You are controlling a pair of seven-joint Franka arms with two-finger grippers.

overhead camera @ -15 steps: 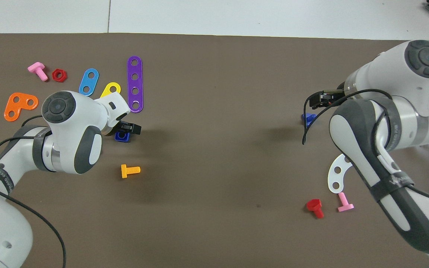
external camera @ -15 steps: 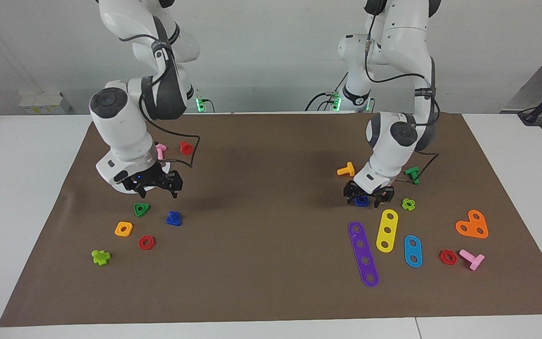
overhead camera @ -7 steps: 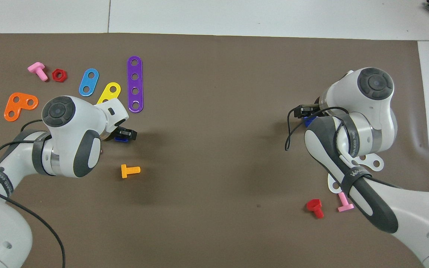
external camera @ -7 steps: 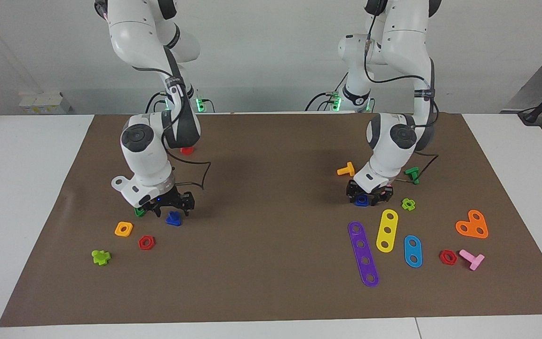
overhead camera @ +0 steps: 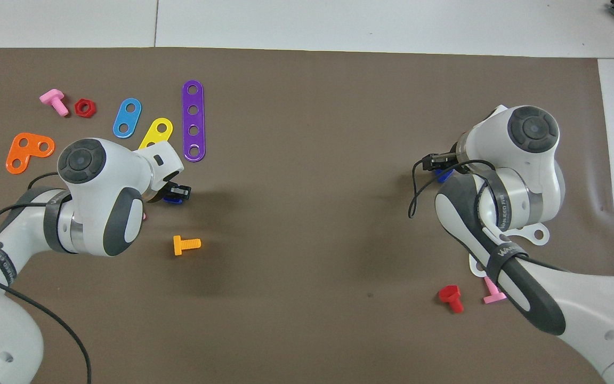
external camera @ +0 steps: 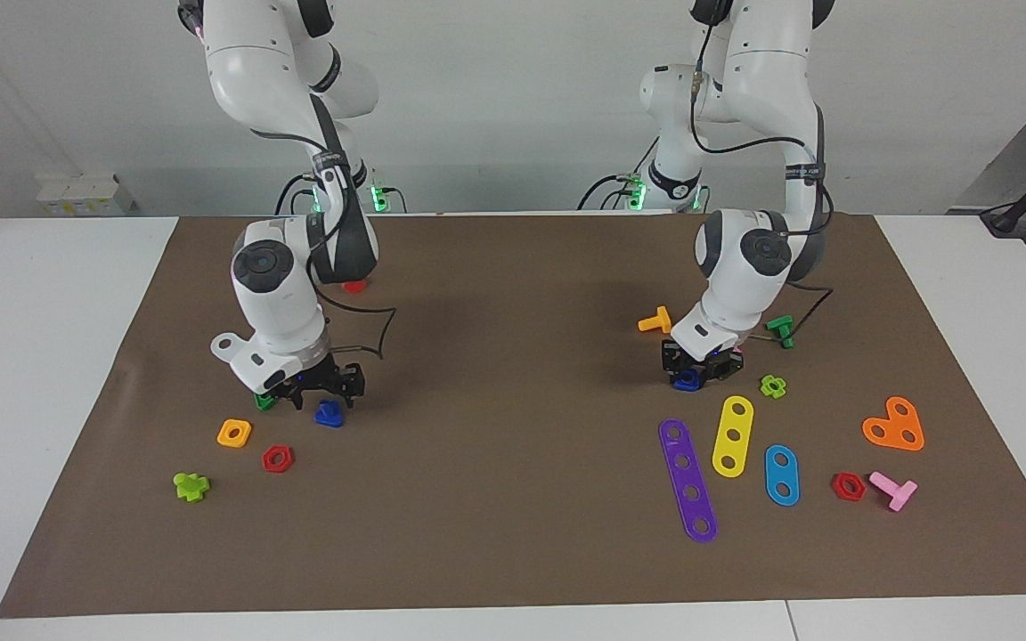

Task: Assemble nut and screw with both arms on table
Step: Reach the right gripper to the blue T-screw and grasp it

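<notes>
The dark-blue nut point(external camera: 685, 382) lies on the brown mat point(external camera: 513, 499) of the table, toward the left arm's end. My left gripper point(external camera: 696, 367) is down on it and shut on it; in the overhead view only a blue edge of the nut point(overhead camera: 171, 200) shows under the left gripper point(overhead camera: 177, 191). The dark-blue screw point(external camera: 329, 415) lies toward the right arm's end. My right gripper point(external camera: 328, 396) hangs low over it, open, with a finger on each side. The screw point(overhead camera: 444, 175) peeks out under the right gripper point(overhead camera: 437, 162) from above.
Around the nut lie an orange bolt point(external camera: 655, 321), a green bolt point(external camera: 780, 329), a lime nut point(external camera: 773, 385) and purple point(external camera: 688, 481), yellow point(external camera: 732, 435) and blue point(external camera: 781, 474) strips. A green nut point(external camera: 264, 401), an orange nut point(external camera: 234, 433) and a red nut point(external camera: 277, 458) lie by the screw.
The left gripper's fingers closed on the nut. The right arm swung down from above the mat and now straddles the screw, its fingers a little narrower.
</notes>
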